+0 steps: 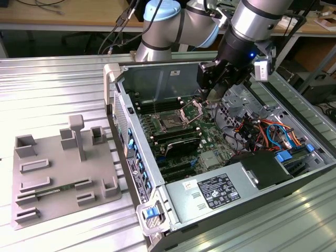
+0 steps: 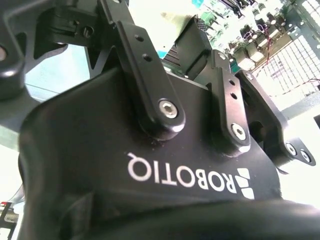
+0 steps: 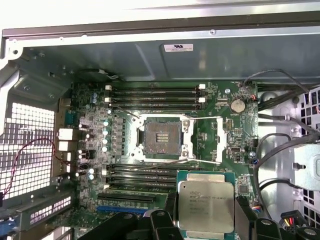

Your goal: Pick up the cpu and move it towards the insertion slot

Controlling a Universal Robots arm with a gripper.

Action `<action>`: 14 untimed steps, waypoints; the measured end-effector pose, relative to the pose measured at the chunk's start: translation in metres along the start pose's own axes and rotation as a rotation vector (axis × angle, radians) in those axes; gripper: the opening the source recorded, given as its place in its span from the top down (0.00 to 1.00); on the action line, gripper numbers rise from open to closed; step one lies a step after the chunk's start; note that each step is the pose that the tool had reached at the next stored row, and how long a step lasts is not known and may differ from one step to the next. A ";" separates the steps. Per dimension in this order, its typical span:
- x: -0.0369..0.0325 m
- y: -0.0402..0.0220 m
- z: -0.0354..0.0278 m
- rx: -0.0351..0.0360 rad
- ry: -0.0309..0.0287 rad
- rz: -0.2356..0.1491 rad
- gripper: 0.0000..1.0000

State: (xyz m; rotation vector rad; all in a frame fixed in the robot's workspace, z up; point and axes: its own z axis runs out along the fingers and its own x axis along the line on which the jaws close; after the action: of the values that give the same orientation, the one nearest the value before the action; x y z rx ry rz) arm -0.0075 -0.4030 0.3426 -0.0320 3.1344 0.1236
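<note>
The cpu [image 3: 206, 200], a flat square chip with a pale silver top, sits between my gripper's [image 3: 206, 212] two black fingers [image 3: 171, 210]; the gripper is shut on it. In the first wrist view the insertion slot [image 3: 162, 137] lies on the green board a short way from the chip. It is a dark square socket with its shiny retention frame [image 3: 216, 140] swung open beside it. In the exterior view my gripper [image 1: 211, 97] hangs inside the open computer case. It is above the board and toward the exterior view's right of the insertion slot [image 1: 171, 124].
Long black memory slots [image 3: 155, 93] flank the socket on two sides. Coloured cables [image 1: 262, 131] and a drive cage fill the case at the exterior view's right, with a power supply [image 1: 220, 191] in front. A grey fixture plate [image 1: 63, 173] with blocks lies outside the case wall [image 1: 119, 113].
</note>
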 end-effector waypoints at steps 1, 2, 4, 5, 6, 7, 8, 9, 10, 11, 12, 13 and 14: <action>0.0000 0.0002 0.0002 0.0000 -0.0001 0.000 0.46; 0.0000 0.0002 0.0004 0.0000 0.0000 0.000 0.46; 0.0001 0.0005 0.0007 0.0000 0.0000 0.000 0.46; 0.0001 0.0005 0.0008 0.0000 0.0000 0.000 0.46; 0.0002 0.0006 0.0010 0.0000 -0.0001 0.000 0.46; 0.0002 0.0008 0.0011 0.0000 -0.0001 0.000 0.46; 0.0003 0.0010 0.0013 0.0000 0.0000 0.000 0.46; 0.0003 0.0012 0.0016 0.0000 -0.0001 0.000 0.46; 0.0004 0.0013 0.0017 0.0000 0.0000 0.000 0.46; 0.0004 0.0013 0.0019 0.0000 0.0000 0.000 0.46; 0.0004 0.0014 0.0021 0.0000 0.0000 0.000 0.46; 0.0005 0.0016 0.0022 0.0000 0.0000 0.000 0.46; 0.0005 0.0017 0.0023 0.0000 -0.0001 0.000 0.46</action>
State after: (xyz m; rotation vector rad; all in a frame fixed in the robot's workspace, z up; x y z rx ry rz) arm -0.0081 -0.4012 0.3404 -0.0321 3.1344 0.1236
